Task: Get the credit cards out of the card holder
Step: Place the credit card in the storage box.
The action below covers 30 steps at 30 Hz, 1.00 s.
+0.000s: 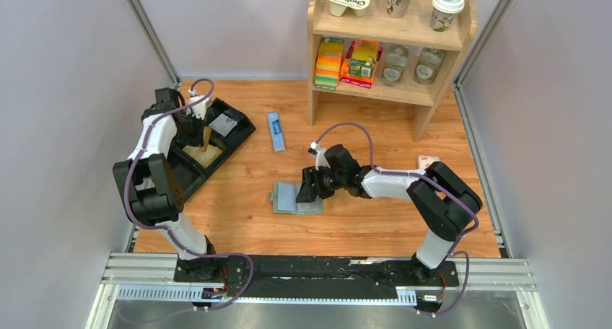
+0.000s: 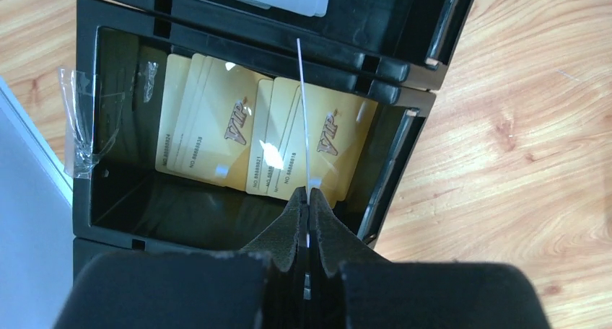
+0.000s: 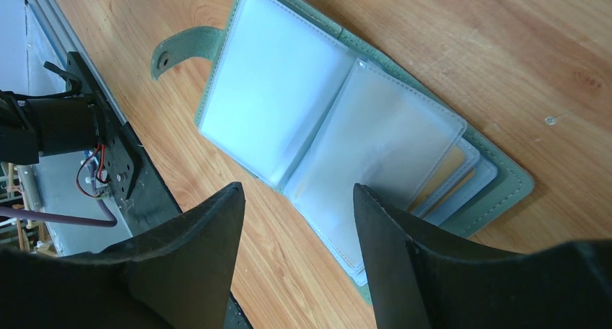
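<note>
Upper left, over golden cards (image 2: 209, 127) in a black plastic tray (image 2: 238, 37), left gripper (image 2: 307, 199) pinches another; right gripper (image 3: 296, 192) gapes above the part-filled sage-green wallet (image 3: 274, 91).

Both arms (image 1: 393, 181) are white and black, with purple cables (image 1: 351, 125) and black pincer fingers (image 3: 195, 264).

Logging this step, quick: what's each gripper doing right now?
Left gripper: shut on a credit card, edge-on.
Right gripper: open above the card holder.
</note>
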### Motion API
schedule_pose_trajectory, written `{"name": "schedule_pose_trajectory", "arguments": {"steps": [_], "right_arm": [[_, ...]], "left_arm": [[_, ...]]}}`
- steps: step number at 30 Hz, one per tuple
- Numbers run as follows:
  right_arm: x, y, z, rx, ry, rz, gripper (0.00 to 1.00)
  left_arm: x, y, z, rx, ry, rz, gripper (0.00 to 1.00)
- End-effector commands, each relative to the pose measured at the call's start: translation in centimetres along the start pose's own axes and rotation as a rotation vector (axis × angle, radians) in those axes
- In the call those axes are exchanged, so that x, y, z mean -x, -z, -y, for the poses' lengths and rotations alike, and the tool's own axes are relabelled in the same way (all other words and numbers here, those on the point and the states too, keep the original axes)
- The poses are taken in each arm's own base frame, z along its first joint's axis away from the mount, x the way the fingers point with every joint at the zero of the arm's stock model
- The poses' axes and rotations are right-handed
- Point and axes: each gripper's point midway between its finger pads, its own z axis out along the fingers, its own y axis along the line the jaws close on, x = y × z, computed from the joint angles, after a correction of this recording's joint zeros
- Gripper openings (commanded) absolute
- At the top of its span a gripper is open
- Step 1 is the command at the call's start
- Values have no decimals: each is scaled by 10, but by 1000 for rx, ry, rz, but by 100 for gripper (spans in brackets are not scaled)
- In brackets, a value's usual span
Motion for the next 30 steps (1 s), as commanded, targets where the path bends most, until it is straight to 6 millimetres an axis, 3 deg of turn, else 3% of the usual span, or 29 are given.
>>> {"name": "schedule_pose_trajectory", "arguments": {"steps": [1,6,11,14,24,30], "right_arm": [[-7,0,12,-49,14,-2,64],[-8,-1,14,-53,10,-10,64],[-7,-1,13,-54,11,-8,64],[-7,-1,12,-52,10,-7,64],[-8,-1,14,-57,10,-7,64],[-9,-1,15,-60,8,-12,64]], "left_arm": [[1,-9,6,-73,-55,12,0],[-4,-12,13,-119,-39,-11,0],[14,20,8,-40,-106,65,0],[17,29,12,-50,-119,80,0],[-16,-3,24,-122,-84,-64,0],[-26,-12,30,-125,-119,-124,0]]}}
